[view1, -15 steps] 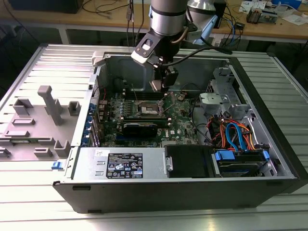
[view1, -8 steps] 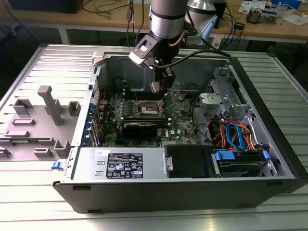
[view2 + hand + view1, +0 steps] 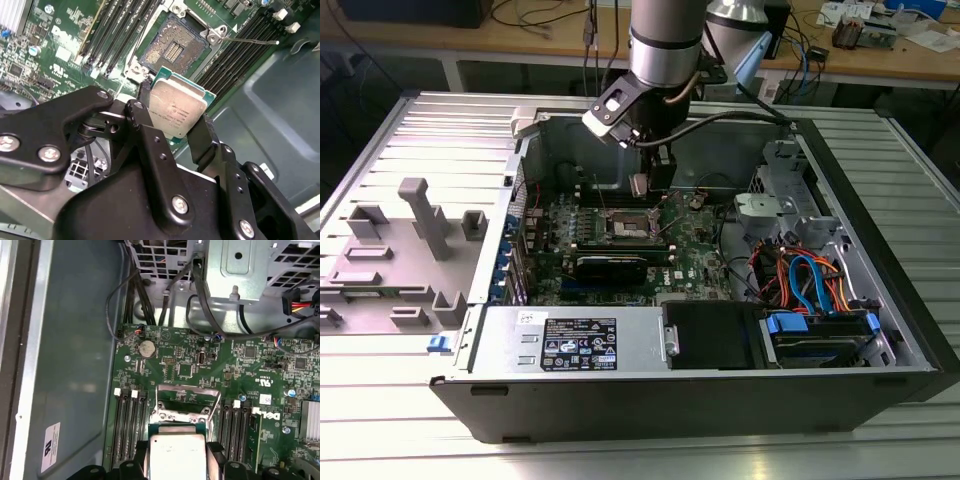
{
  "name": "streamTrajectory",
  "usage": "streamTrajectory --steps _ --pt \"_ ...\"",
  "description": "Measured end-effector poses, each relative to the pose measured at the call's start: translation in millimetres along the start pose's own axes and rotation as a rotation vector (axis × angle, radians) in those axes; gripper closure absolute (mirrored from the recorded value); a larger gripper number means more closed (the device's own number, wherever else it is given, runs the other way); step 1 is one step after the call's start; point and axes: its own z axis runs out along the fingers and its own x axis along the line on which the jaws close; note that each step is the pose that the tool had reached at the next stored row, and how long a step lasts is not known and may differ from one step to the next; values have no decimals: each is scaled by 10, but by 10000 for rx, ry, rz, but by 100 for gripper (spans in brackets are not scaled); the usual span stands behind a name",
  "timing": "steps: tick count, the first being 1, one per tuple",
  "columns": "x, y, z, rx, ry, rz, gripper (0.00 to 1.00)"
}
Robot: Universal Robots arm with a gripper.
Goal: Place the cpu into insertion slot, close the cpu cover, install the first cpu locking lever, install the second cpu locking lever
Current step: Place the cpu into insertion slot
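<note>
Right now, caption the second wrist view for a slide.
Gripper holds the cpu by its edges, short of the empty insertion slot.

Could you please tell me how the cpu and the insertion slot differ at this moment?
The cpu is held above the green board in the gripper; the insertion slot sits fixed in that board. The cpu's top is smooth silver-grey; the insertion slot's bed is dark and empty. Both are square.

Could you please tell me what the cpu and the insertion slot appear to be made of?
By looks, the cpu has a matte silver-grey metal lid with soft glare over a green, likely laminate, edge; the insertion slot has a dark centre, probably plastic, with finely glinting contacts, framed by shiny silvery metal.
</note>
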Motion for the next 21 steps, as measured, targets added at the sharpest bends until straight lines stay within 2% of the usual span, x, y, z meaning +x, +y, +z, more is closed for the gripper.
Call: streamTrajectory --steps 6,8,21 --pt "-1 -31 81 -15 -12 619 45" --pt "-1 -44 86 -12 -16 768 45" --pt "0 -51 88 -6 -14 794 45"
